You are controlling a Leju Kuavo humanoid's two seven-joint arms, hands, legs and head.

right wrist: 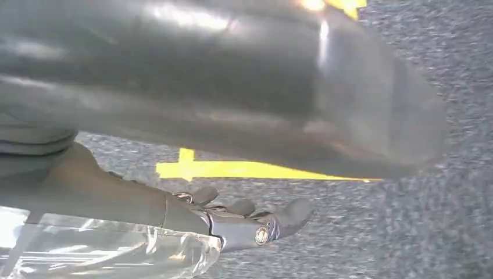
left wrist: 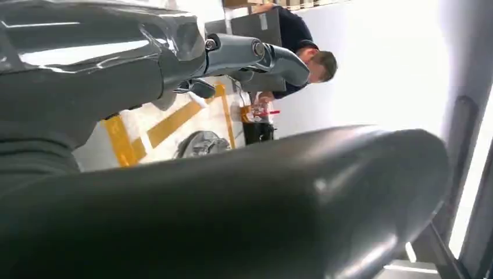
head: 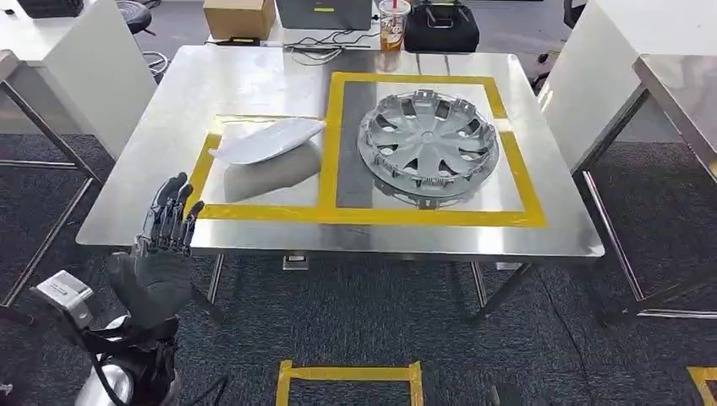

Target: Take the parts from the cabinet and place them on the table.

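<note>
The left hand (head: 165,245) is raised at the near left corner of the worktop (head: 254,76), its fingers straight, slightly apart and holding nothing. The right hand (right wrist: 232,224) hangs low over the grey carpet, near a strip of yellow tape (right wrist: 244,170); its fingers are loosely extended and it also holds nothing. From the left hand, the white curved part (head: 266,141) lies forward and to the right, inside the smaller yellow frame, with its long axis running across the worktop, slightly slanted. The hubcap (head: 428,144) lies flat further right in the larger frame. I judge both parts are already placed, and the left hand is the nearer one
</note>
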